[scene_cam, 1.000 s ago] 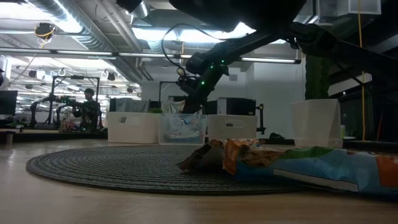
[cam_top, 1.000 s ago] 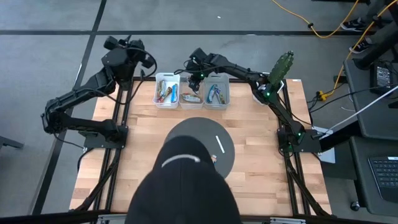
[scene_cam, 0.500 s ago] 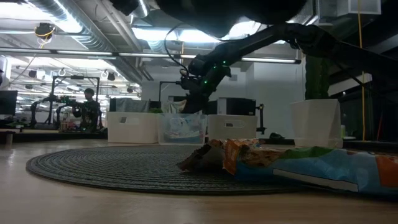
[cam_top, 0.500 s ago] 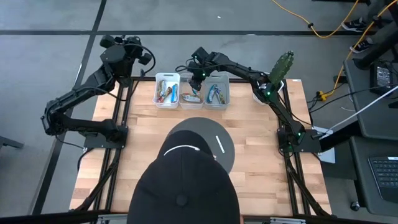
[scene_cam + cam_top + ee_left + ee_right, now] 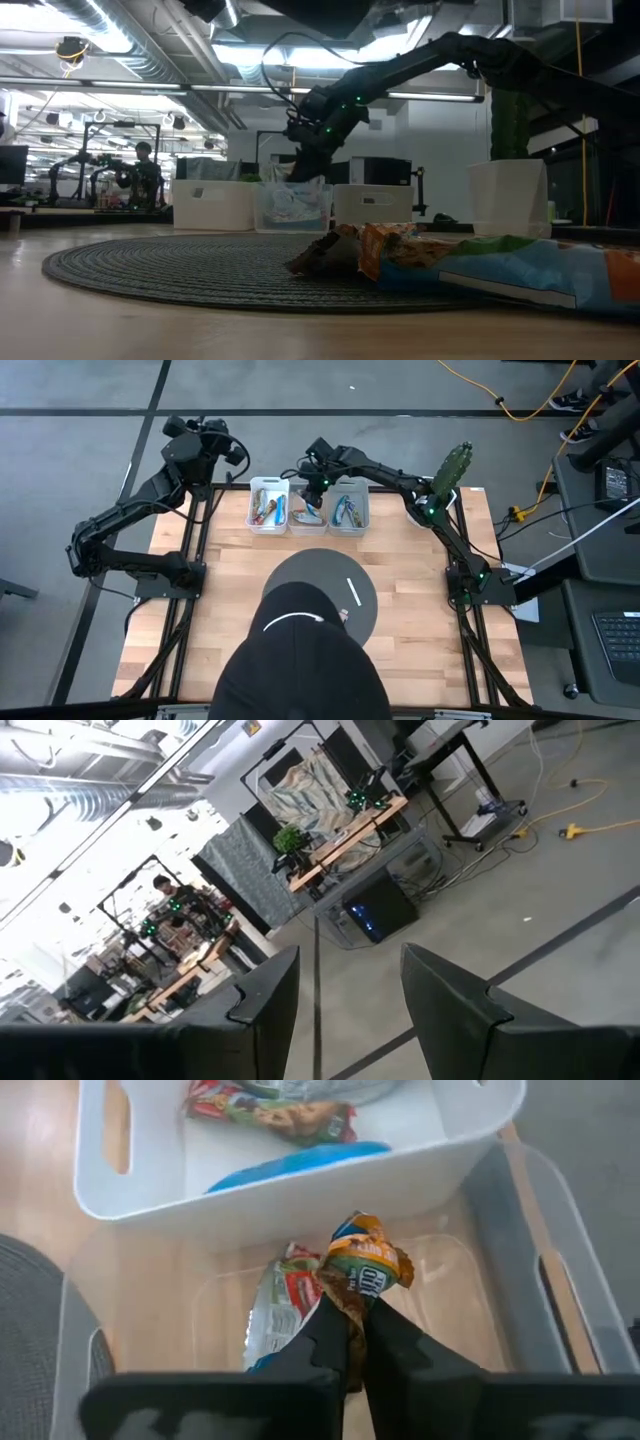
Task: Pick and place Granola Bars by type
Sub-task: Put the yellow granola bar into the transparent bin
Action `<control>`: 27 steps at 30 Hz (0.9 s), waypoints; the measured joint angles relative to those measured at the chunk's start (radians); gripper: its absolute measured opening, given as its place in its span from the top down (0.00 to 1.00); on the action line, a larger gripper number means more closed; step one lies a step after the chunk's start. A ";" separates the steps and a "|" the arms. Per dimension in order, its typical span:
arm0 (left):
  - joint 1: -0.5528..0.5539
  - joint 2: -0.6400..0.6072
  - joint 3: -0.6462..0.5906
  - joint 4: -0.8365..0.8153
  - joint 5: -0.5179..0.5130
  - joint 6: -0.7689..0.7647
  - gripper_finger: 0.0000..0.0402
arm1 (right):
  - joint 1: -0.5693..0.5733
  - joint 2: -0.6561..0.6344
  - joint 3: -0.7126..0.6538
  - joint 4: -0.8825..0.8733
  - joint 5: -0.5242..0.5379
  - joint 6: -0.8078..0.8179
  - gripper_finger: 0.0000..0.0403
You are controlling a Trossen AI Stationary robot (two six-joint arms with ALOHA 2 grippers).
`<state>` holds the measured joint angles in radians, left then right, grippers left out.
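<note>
Over the clear middle bin (image 5: 560,1320), orange-brown bar (image 5: 366,1266) pinched between right gripper (image 5: 352,1342) fingers.

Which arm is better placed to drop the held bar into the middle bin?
The right: its gripper already pinches the orange-brown bar above the clear middle bin. The left gripper waits off the table, open.

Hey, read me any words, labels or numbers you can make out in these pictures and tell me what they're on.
None can be read for certain.
Orange-brown granola bar pinched in the right hand: white lettering, too crumpled and blurred to read.
Red bar in the clear bin below: print too blurred.
Wrappers on the round mat: print unreadable.
</note>
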<state>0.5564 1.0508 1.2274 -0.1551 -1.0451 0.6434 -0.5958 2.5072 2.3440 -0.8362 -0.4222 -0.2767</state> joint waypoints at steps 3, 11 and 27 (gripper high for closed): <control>0.000 0.000 0.000 0.000 0.000 -0.012 0.58 | 0.000 -0.003 0.000 -0.010 -0.004 0.009 0.90; 0.000 0.000 0.000 0.000 0.000 -0.023 0.58 | -0.011 -0.007 0.000 0.002 -0.007 0.007 0.95; 0.000 0.000 0.000 0.002 0.000 -0.051 0.58 | -0.059 -0.007 0.000 0.044 -0.007 0.006 0.93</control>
<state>0.5564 1.0505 1.2273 -0.1535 -1.0451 0.5924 -0.6552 2.5004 2.3444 -0.7919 -0.4290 -0.2703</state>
